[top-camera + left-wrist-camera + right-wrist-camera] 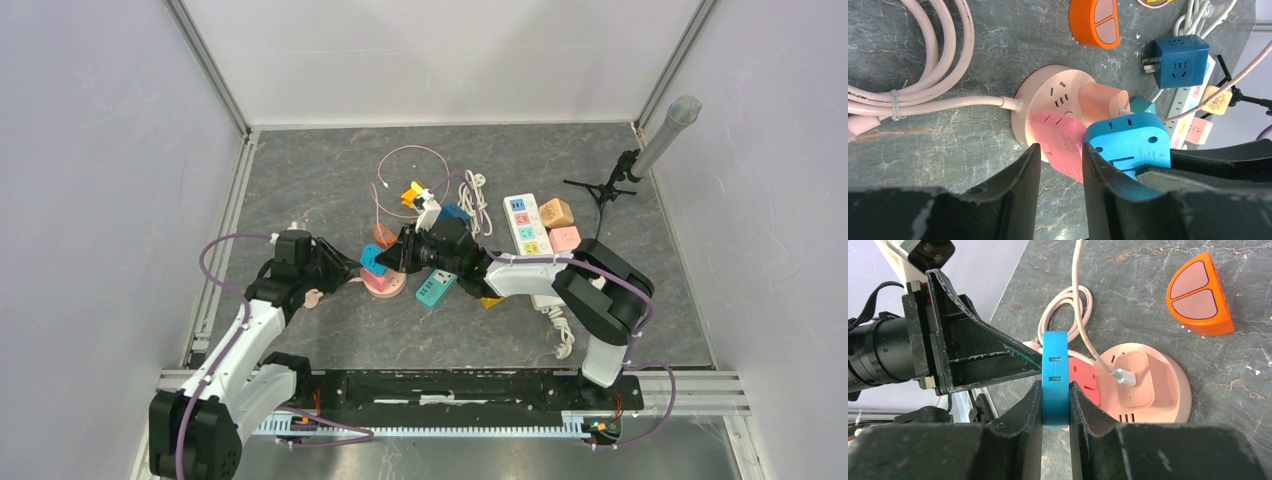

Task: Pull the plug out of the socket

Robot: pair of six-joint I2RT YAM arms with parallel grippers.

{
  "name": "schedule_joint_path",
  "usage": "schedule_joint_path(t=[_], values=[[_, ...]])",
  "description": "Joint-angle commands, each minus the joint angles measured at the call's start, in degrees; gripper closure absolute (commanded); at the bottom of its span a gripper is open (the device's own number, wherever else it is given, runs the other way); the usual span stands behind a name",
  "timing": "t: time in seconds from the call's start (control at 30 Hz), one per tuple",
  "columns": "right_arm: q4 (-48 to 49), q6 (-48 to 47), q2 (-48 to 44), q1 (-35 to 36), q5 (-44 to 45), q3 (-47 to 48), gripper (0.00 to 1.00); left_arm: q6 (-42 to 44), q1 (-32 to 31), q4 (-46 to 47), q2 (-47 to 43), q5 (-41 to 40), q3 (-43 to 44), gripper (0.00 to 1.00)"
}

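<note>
Grasp made: right fingers are clamping the blue plug, left fingers are part open near the pink plug on the socket; the pull itself seemingly remaining.

A grey, marble-veined table top is closed in by a plain pale back wall, left wall and right wall. Metal posts stand at the rear corners. The light is even, perhaps from overhead.
</note>
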Motion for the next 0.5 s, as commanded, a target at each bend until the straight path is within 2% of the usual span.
schedule_joint_path(t=[0.0,0.47], values=[[1.05,1.27,0.87,0.03,-2.05,-1.31,1.00,-0.39,0.18,2.63,0.16,1.47,-1.10,0.59],[1.93,-0.49,0.62,-0.06,-3.07,-0.65,1.00,-3.30,0.18,8.34,1.25,4.90,-2.86,0.56]])
